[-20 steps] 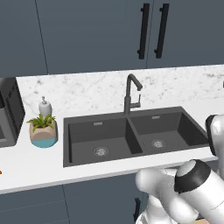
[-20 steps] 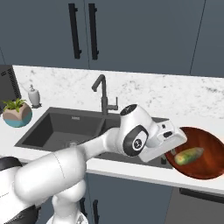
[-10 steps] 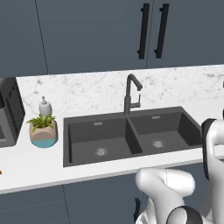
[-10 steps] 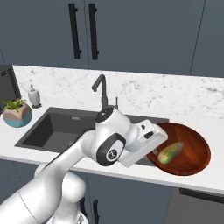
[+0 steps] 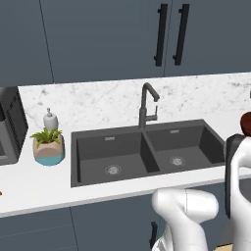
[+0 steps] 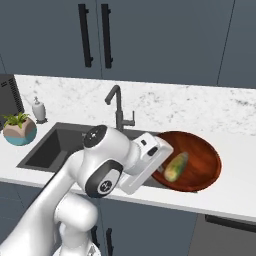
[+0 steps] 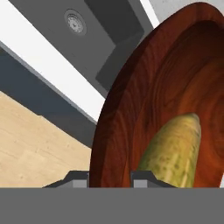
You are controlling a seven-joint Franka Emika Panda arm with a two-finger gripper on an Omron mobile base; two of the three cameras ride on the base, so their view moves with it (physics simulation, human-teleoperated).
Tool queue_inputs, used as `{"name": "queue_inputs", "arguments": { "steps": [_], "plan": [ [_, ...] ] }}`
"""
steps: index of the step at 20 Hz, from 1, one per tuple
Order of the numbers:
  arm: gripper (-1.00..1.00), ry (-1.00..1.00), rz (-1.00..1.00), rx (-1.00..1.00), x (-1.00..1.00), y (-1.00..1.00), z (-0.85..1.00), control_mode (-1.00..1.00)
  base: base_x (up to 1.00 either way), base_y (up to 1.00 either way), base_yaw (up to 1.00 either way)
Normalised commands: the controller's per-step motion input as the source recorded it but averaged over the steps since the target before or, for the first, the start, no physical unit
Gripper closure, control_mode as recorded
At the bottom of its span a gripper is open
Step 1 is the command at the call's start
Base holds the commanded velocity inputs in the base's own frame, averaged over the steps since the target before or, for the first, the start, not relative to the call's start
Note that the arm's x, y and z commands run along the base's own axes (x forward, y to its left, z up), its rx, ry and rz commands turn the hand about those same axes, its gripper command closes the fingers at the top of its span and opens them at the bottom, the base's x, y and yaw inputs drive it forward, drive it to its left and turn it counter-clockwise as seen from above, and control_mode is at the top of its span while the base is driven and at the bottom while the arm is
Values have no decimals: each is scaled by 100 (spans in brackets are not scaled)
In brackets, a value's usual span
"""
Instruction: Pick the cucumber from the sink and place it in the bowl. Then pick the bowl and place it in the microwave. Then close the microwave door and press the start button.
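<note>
My gripper (image 6: 158, 171) is shut on the near left rim of the reddish-brown bowl (image 6: 202, 159), which it holds over the counter at the right end of the dark double sink (image 6: 52, 145). The yellow-green cucumber (image 6: 175, 166) lies inside the bowl. In the hand view the bowl (image 7: 144, 100) stands on edge, its rim between the two fingertips of the gripper (image 7: 110, 178), with the cucumber (image 7: 177, 151) just right of them. The bowl's edge (image 5: 246, 120) peeks past the arm in the left base view. Both basins of the sink (image 5: 142, 152) are bare. The microwave is partly in view.
A dark gooseneck tap (image 5: 146, 104) rises behind the sink. On the left counter stand a potted plant (image 5: 47, 145), a soap bottle (image 5: 49, 119) and the black microwave. Dark wall cabinets with black handles (image 6: 95, 35) hang above.
The arm has carried the bowl with the cucumber leftward and slightly up, toward the sink's right end. The gripper has stayed shut on the rim.
</note>
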Motion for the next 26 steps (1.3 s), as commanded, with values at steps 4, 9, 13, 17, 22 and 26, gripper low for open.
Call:
{"name": "queue_inputs", "arguments": {
  "steps": [4,9,13,17,22,26],
  "plan": [
    [100,0,14,0,-26,34,41,-100,0,0,0],
    [100,0,6,-8,-28,27,32,-100,0,0,0],
    [100,0,0,-16,-39,21,23,-100,0,0,0],
    [100,0,0,-10,-18,21,20,-100,0,0,0],
    [100,1,2,-2,0,4,20,-100,0,0,0],
    [100,1,3,0,0,0,-1,-100,0,0,0]
  ]
}}
